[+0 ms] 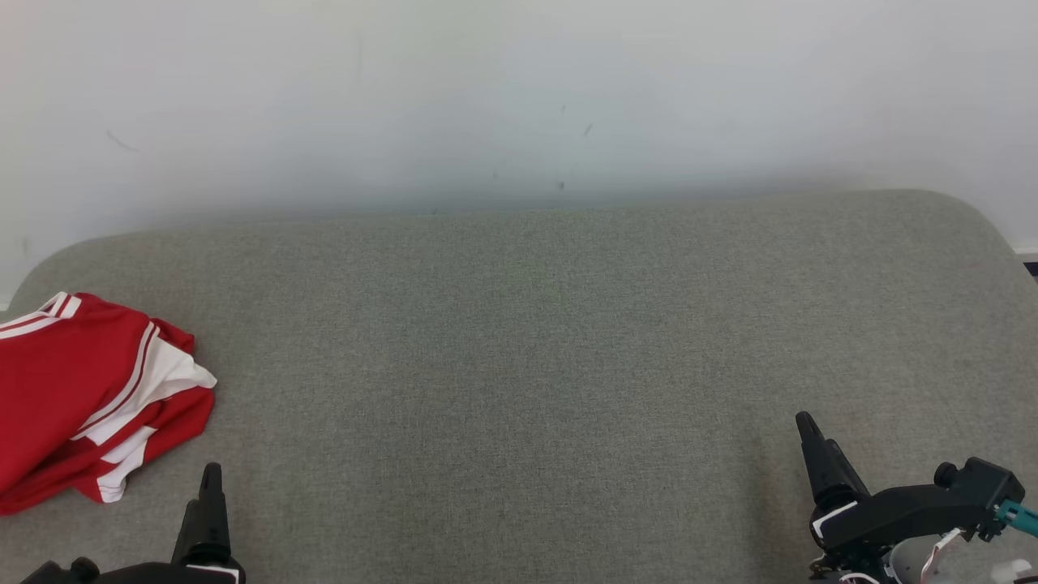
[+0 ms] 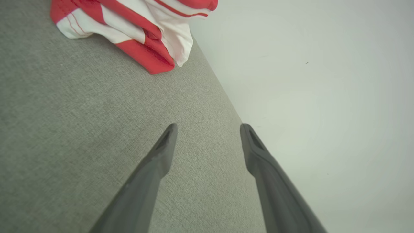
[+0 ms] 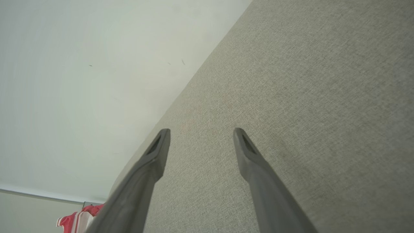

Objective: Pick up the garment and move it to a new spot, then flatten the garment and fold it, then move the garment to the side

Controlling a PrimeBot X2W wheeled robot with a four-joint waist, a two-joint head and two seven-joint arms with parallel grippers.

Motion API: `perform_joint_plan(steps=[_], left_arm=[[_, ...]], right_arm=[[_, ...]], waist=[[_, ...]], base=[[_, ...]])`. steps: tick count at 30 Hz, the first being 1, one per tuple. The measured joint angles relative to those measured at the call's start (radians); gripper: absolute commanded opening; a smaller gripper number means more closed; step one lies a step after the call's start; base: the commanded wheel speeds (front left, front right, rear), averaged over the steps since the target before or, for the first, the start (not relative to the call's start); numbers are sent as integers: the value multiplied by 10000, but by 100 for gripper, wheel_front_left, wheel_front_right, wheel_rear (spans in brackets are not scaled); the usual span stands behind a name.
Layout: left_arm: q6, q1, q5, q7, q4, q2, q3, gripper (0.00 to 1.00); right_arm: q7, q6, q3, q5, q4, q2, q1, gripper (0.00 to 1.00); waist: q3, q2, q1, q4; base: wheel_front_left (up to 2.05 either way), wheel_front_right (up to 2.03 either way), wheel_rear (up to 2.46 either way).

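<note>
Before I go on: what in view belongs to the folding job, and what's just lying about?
Job: red-and-white garment, bunched at far left; left gripper, open; right gripper, open.
Just there: grey upholstered surface; white wall.

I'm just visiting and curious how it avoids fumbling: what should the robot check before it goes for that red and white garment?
1. Left pincer open and empty: ok.
2. Right pincer open and empty: ok.
3. Red-and-white garment free, with nothing lying on it: ok.
4. Whole garment inside the head view: not ok, it runs off the left edge.
5. Left pincer at the garment: not ok, a stretch of grey cushion lies between them.
6. Bare cushion available for a new spot: ok.
</note>
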Motion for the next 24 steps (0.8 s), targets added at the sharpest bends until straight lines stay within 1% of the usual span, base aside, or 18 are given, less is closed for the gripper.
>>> perform_joint_plan(steps=[2, 7, 9, 17, 23, 24], left_arm=[[42, 0, 343, -79, 0, -46, 15, 100], [186, 0, 1076, -276, 4, -117, 46, 100], [192, 1, 1473, -345, 2, -119, 52, 100], [443, 1, 2784, -616, -4, -140, 69, 100], [556, 0, 3825, -859, -10, -148, 86, 100], [610, 0, 4023, -865, -13, -148, 86, 100]], right_arm=[[-71, -13, 69, -268, 21, -21, -13, 100], [-215, -169, 236, -894, 65, -115, -194, 100], [-314, -188, 297, -1137, 77, -140, -202, 100], [-604, -437, 604, -2282, 102, -280, -292, 100], [-826, -535, 773, -3137, 115, -383, -428, 100], [-836, -594, 802, -3312, 115, -408, -430, 100]], waist=[[-3, 0, 0, -5], [-4, 0, 0, -18], [-4, 0, 0, -22], [-4, 0, 0, -45], [-14, 0, 0, -70], [-16, 0, 0, -74]], base=[[0, 0, 0], [0, 0, 0], [0, 0, 0], [0, 0, 0], [0, 0, 0], [0, 0, 0]])
